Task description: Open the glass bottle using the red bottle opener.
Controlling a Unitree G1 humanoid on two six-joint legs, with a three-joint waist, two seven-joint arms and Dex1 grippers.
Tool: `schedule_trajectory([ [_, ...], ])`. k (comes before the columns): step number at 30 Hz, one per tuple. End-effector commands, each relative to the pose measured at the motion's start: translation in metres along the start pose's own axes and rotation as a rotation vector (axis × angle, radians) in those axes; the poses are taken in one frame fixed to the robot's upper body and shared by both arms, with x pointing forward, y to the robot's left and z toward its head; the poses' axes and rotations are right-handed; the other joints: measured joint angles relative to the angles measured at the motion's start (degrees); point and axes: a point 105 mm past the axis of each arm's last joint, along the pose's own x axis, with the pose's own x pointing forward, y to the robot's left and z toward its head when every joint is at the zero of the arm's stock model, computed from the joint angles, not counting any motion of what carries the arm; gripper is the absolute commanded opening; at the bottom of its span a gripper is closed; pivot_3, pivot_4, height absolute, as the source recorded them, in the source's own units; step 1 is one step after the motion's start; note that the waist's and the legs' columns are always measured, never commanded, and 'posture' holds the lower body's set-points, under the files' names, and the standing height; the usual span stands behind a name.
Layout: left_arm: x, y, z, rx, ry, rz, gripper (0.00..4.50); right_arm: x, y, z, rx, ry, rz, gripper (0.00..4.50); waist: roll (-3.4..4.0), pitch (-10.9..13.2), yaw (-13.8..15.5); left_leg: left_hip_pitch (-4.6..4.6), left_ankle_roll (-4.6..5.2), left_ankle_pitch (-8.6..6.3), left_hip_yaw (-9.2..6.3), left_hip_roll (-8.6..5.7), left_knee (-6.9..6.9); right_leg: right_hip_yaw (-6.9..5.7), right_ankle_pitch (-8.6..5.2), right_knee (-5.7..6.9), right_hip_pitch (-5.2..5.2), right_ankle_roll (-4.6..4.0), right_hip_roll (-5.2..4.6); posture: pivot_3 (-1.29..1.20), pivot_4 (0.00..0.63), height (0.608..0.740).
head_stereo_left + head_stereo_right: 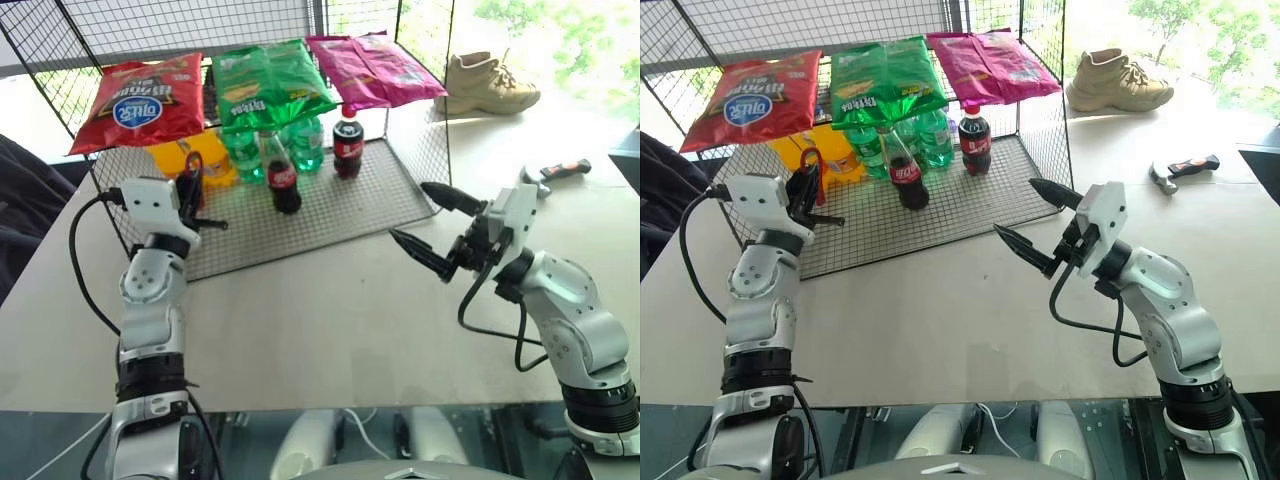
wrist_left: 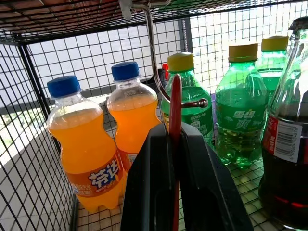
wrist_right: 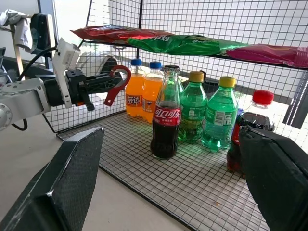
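Observation:
The glass bottle (image 1: 283, 180) stands upright on the wire rack's floor, in front of the green bottles; it has dark liquid, a red label and a crown cap. The red bottle opener (image 2: 175, 108) is edge-on in the left wrist view, with my left gripper (image 1: 190, 200) shut on its handle. Its looped head sits at a metal hook (image 2: 153, 67) that hangs from the rack's shelf, left of the glass bottle. My right gripper (image 1: 409, 211) hangs open and empty above the table, just outside the rack's front right corner, pointing toward the bottles.
The wire rack (image 1: 330, 215) also holds two orange soda bottles (image 2: 89, 149), several green bottles (image 3: 192, 113) and a plastic cola bottle (image 1: 348, 145). Three snack bags (image 1: 270, 85) lie on its top shelf. An orange-and-black-handled tool (image 1: 555, 172) and a beige shoe (image 1: 490, 85) lie at the right.

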Motion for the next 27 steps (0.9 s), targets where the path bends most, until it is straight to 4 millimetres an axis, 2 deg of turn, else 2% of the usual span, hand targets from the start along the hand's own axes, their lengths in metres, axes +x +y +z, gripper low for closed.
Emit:
schedule_trajectory([
  [1, -0.003, -0.008, 0.024, -0.14, -0.103, -0.044, 0.06, 0.001, 0.001, 0.012, -0.04, -0.036, 0.009, 4.5, 0.0, 0.0, 0.0, 0.0, 0.0, 0.0, 0.0, 0.0, 0.01, 0.0, 0.0, 0.0, 0.0, 0.0, 0.0, 0.0, 0.15, 0.74],
  [10, -0.016, -0.012, 0.039, -0.494, -0.168, -0.084, 0.06, 0.002, -0.001, 0.01, -0.043, -0.033, 0.012, 4.5, -0.01, 0.0, -0.2, 0.0, 0.0, 0.0, 0.01, 0.0, 0.04, 0.02, 0.0, 0.02, 0.0, 0.0, 0.02, 0.0, 0.15, 0.74],
  [14, -0.02, -0.011, 0.039, -0.595, -0.165, -0.093, 0.06, 0.002, -0.001, 0.009, -0.044, -0.031, 0.013, 4.5, -0.01, 0.0, -0.1, 0.0, 0.0, 0.0, 0.0, 0.01, 0.05, 0.01, 0.0, 0.02, 0.0, 0.0, 0.03, 0.0, 0.15, 0.74],
  [20, -0.023, -0.011, 0.034, -0.648, -0.142, -0.108, 0.06, 0.002, -0.002, 0.008, -0.046, -0.028, 0.013, 4.5, -0.02, 0.0, 0.0, 0.0, 0.0, 0.01, 0.01, 0.0, 0.07, 0.01, 0.0, 0.02, 0.02, 0.0, 0.03, 0.0, 0.15, 0.74],
  [24, -0.025, -0.02, 0.034, -0.714, -0.131, -0.163, 0.06, 0.002, -0.002, 0.008, -0.048, -0.022, 0.011, 4.5, -0.02, 0.0, 0.0, 0.0, 0.0, 0.01, 0.01, 0.0, 0.07, 0.01, 0.0, 0.02, 0.02, 0.0, 0.04, 0.0, 0.15, 0.74],
  [27, -0.027, -0.041, 0.034, -0.779, -0.097, -0.267, 0.06, 0.002, -0.002, 0.007, -0.044, -0.01, 0.006, 4.5, -0.02, 0.0, 0.0, 0.0, 0.0, 0.01, 0.01, 0.0, 0.07, 0.01, 0.0, 0.02, 0.02, 0.0, 0.03, 0.0, 0.15, 0.74],
])
